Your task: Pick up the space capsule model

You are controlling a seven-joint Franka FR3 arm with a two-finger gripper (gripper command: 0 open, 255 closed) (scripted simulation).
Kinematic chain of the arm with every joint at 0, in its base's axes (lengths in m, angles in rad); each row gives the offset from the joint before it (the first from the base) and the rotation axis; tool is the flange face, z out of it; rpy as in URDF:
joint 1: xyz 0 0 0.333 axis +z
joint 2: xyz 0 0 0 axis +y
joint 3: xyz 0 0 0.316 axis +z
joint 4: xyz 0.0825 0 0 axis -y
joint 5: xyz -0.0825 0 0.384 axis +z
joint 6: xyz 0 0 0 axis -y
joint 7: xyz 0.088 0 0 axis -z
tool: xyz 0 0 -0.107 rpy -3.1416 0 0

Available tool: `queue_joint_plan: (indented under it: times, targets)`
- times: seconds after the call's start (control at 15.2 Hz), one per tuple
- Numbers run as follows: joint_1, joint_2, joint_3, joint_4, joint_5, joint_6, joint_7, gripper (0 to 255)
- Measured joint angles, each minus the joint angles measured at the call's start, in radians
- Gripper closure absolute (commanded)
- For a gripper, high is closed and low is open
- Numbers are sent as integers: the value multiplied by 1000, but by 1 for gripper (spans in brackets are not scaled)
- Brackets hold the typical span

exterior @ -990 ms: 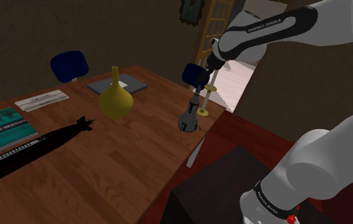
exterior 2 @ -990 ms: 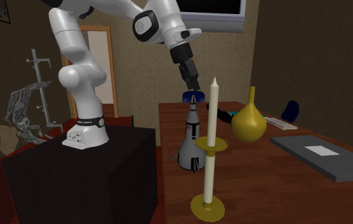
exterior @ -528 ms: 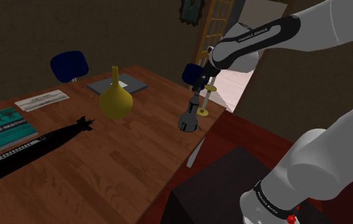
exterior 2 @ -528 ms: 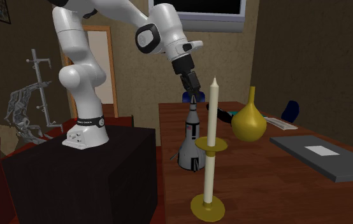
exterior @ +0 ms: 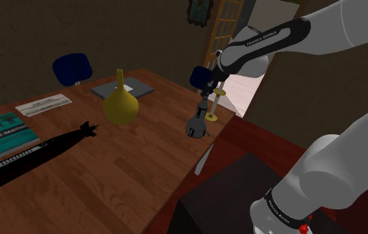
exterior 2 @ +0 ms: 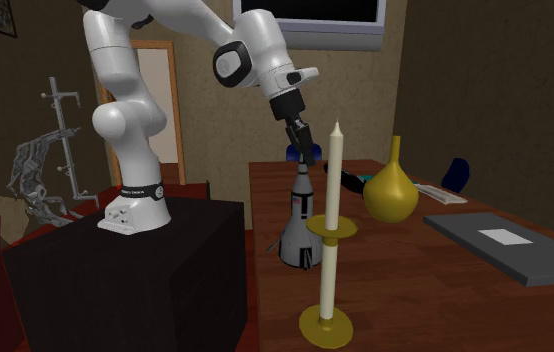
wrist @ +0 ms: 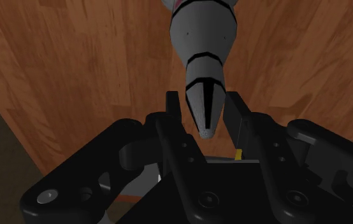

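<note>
The black pincer [wrist: 204, 105] straddles the pointed nose of the space capsule model [exterior 2: 300, 215], fingers apart and not visibly touching either side. The model (a tall grey-and-white rocket with dark bands) stands upright on the tabletop [exterior 2: 435, 300], near the edge closest to the stand and just beside a yellow candlestick [exterior 2: 331, 232]. It looks rigid, smooth and easily toppled. The tapering tip may slip, so a hold lower on the straighter body seems safer.
</note>
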Motion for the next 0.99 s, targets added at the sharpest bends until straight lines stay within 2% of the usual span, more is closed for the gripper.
queue_joint_plan:
  times: [0.33,0.99]
  targets:
    - [-1,-4,0,0,-3,-5,1,255]
    - [-21,-80,20,65,-55,-144,51,255]
